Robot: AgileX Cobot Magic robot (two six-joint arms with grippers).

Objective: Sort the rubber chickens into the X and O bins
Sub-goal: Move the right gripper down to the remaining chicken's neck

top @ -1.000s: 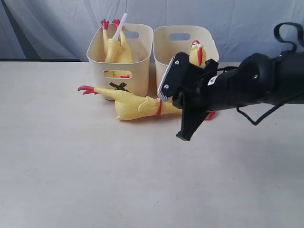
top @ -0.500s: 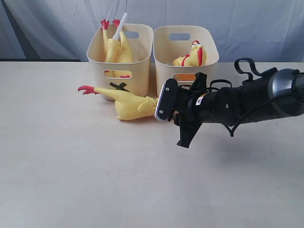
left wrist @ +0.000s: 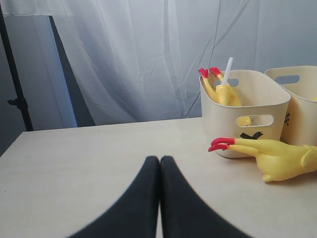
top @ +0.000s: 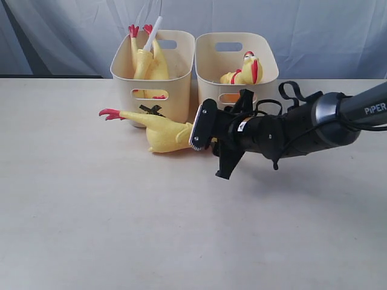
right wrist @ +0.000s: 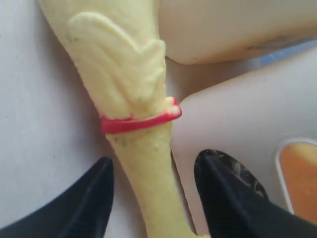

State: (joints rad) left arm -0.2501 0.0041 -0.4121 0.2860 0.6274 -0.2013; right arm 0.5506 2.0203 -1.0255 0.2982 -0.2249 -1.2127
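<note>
A chicken [top: 166, 134] is laid on its side on the tabletop [top: 121, 229], just in front of the X bin [top: 178, 90] and the other bin [top: 269, 63], each already holding yellow toy parts. The right pincer [right wrist: 151, 198] is spread wide astride the neck, just past the red band [right wrist: 141, 122], and is not yet closed on it. The left pincer [left wrist: 159, 188] is pressed shut, empty, well apart. The jaws should be closed squarely across the neck, and firmly, since soft rubber is likely to squash and slip. The long body should then be raised well clear of the bin rims before being carried across.
</note>
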